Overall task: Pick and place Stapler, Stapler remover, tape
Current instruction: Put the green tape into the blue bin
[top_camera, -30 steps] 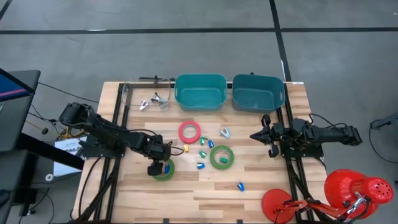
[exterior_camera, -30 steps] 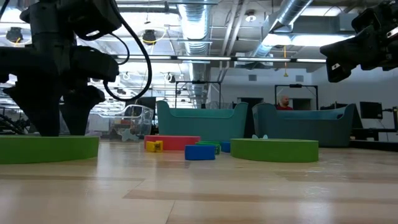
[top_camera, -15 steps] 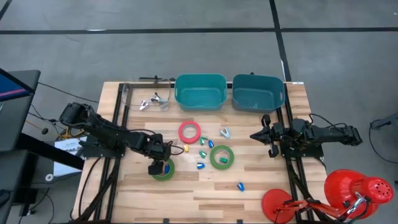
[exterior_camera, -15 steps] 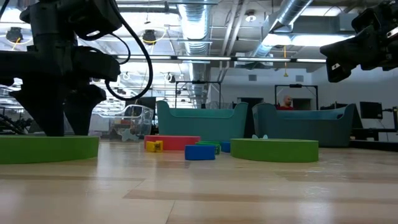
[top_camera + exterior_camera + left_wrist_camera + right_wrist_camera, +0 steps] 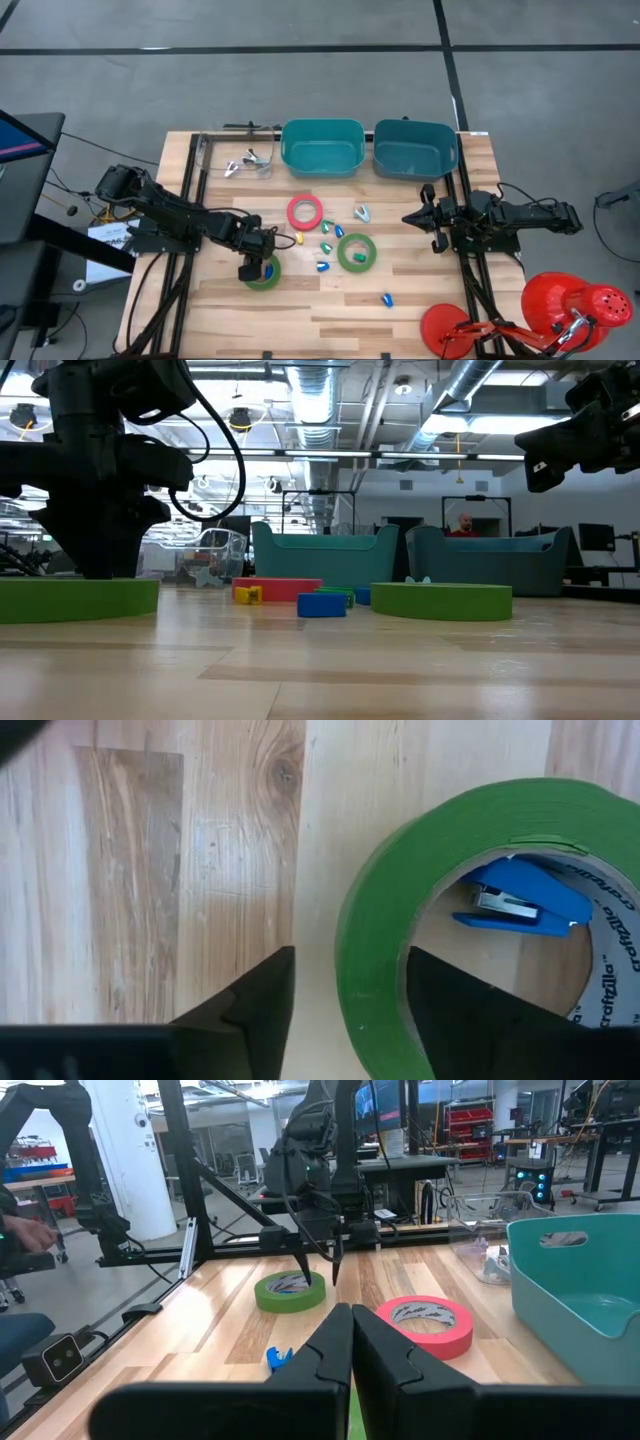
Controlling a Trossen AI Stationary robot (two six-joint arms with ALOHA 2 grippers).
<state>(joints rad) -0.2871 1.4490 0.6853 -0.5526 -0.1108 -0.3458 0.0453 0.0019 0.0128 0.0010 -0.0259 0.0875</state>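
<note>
A green tape roll [image 5: 266, 277] lies flat on the table at the near left, with a small blue stapler [image 5: 520, 900] inside its open centre. My left gripper [image 5: 250, 270] points down over the roll's left wall [image 5: 370, 990], one finger inside the ring and one outside, still open. A second green roll [image 5: 356, 252] and a pink-red roll [image 5: 305, 212] lie flat mid-table, among small coloured staplers [image 5: 326, 246] and a silvery stapler remover [image 5: 361, 213]. My right gripper [image 5: 412, 218] is shut and waits level at the right. My left gripper comes from above, pointing down, across the green roll's wall [image 5: 352, 1020]. Its inner finger [image 5: 450, 1020] lies right against the wall's inside face; whether it touches, I cannot tell. A strip of table shows between the outer finger [image 5: 262, 1015] and the wall. The roll lies flat on the table.
Two teal bins [image 5: 322, 147] [image 5: 415, 150] stand at the far edge, with a clear box [image 5: 250, 163] holding metal pieces to their left. Red objects [image 5: 570, 305] sit off the near right corner. Bare wood lies along the near edge.
My left gripper has stayed in place while its fingers have drawn closer together around the green roll's wall. The roll has not moved.
</note>
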